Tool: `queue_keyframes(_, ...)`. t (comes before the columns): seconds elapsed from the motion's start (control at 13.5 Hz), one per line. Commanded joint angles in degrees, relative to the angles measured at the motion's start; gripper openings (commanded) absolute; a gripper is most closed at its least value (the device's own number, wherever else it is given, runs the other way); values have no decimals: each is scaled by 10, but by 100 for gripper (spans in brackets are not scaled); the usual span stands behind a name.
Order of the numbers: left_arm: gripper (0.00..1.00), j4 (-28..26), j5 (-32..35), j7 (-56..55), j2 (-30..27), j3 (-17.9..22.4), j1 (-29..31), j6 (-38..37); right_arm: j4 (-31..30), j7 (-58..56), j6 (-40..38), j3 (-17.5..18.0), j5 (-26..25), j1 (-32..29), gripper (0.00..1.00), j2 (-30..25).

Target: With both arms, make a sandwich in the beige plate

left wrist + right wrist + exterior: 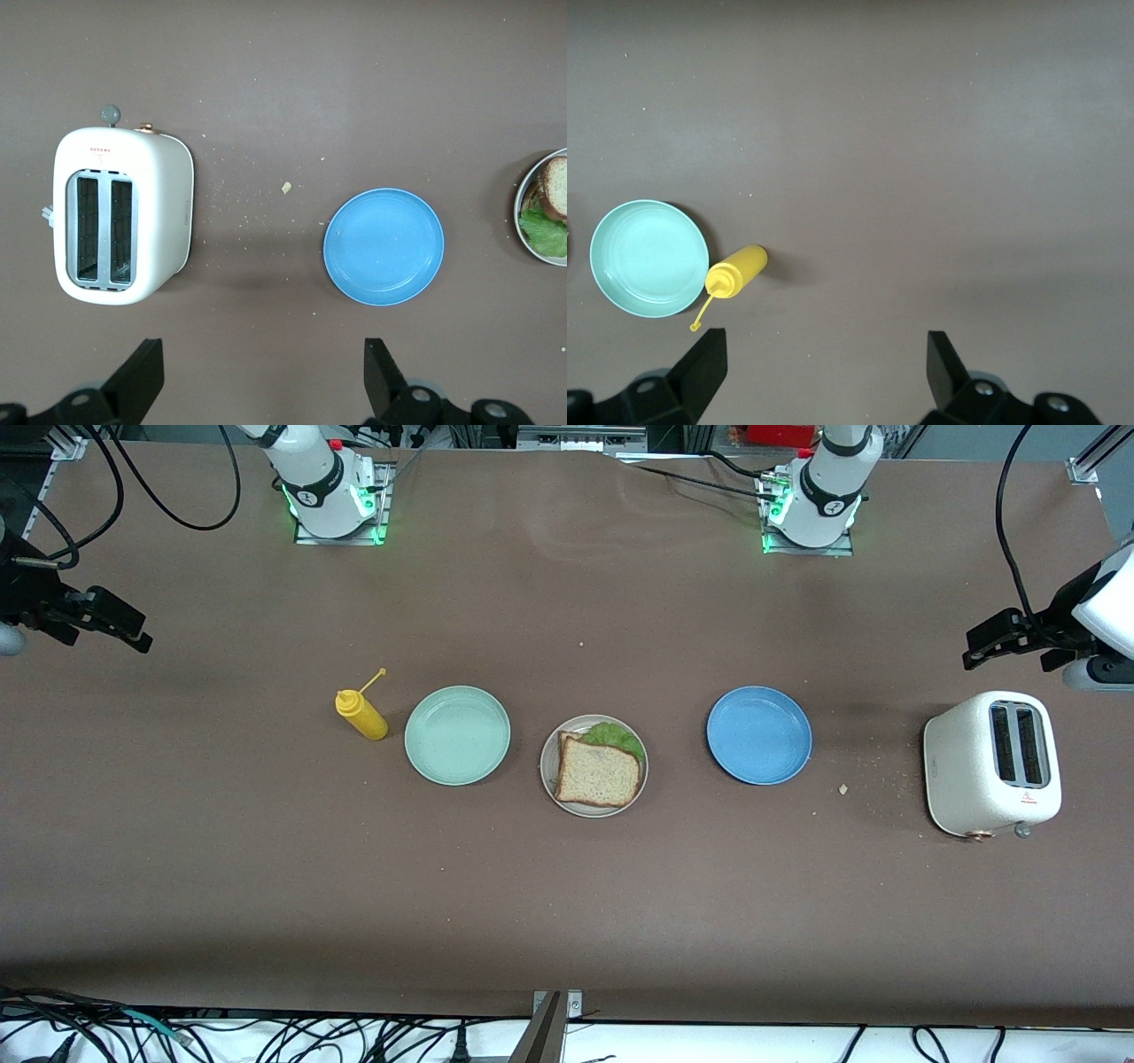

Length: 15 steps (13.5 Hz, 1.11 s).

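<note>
The sandwich (598,771) lies on the beige plate (549,784) in the middle of the table: a brown bread slice on top, green lettuce (613,735) showing at its edge away from the front camera. The left wrist view shows part of the plate (522,190) with bread (556,188) and lettuce (542,232). My left gripper (979,649) is open and empty, up in the air over the left arm's end of the table, its fingers (142,372) wide apart. My right gripper (137,633) is open and empty over the right arm's end, its fingers (704,361) wide apart.
An empty blue plate (758,734) sits beside the beige plate toward the left arm's end, then a white toaster (988,764) with crumbs (843,788) around. An empty mint-green plate (457,734) and a yellow squeeze bottle (361,714) lie toward the right arm's end.
</note>
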Motion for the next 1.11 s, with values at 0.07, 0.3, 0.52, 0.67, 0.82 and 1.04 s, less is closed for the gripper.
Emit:
queue_keyframes(0.07,100,-16,5,1,-17,-4,2,8,16,-8,-23,1,8,-5,100,11)
queue_keyframes(0.3,100,-15,5,-3,-17,-3,2,6,17,-9,-24,2,7,-5,100,12)
queue_keyframes(0.52,100,-13,5,-7,-10,-4,1,-11,16,-9,-24,2,7,-3,100,12)
queue_keyframes(0.67,100,-10,5,-8,-6,-4,-1,-10,16,-9,-24,1,8,-4,100,13)
queue_keyframes(0.82,100,-9,1,-8,-3,-4,-1,-5,16,-9,-24,2,8,-4,100,13)
queue_keyframes(1.04,100,-8,0,-8,-1,-4,3,2,16,-9,-24,2,8,-4,100,13)
